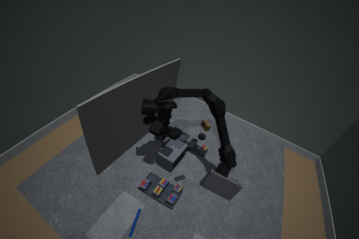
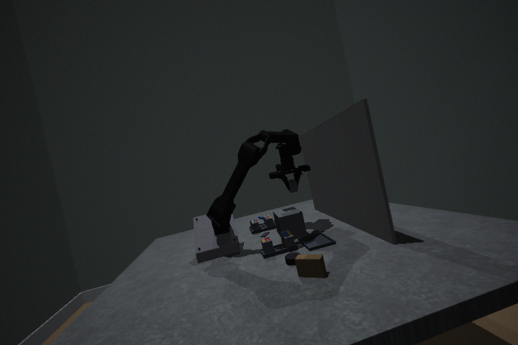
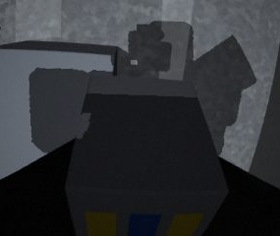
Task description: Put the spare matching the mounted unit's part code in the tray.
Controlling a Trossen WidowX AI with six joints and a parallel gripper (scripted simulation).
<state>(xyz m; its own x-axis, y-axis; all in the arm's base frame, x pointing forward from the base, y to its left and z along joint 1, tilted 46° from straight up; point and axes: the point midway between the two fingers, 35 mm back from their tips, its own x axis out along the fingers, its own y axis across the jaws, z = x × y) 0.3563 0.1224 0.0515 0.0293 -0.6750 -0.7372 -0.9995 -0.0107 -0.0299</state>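
Wrist view, nearest: the spare, a small dark block, fills the lower frame, pinched between my fingers, which press on its two side faces. Its label end faces the camera and shows three stripes: yellow, blue, yellow. I judge it rigid and light, since it hangs level with no sag. The smooth flat sides look somewhat slippery, so a square pinch across the mid-body, as now, seems the soundest hold; the striped end is best left uncovered so the code stays readable.

Below the block: the pale top of the mounted unit lies to the left, with grey table beyond. I judge that the spare hangs well above both.

Exterior view, middle distance: my gripper hangs high over the cluster of parts, pointing down, with the block at its tip. The tray, a shallow dark dish, sits on the table just beside the mounted unit, on the side toward the upright panel.

Top view, farther: the rack of spares lies well apart from my gripper; one of its pockets appears vacant. Release calls for a low, level descent into the tray, as a hard block may bounce or skid.
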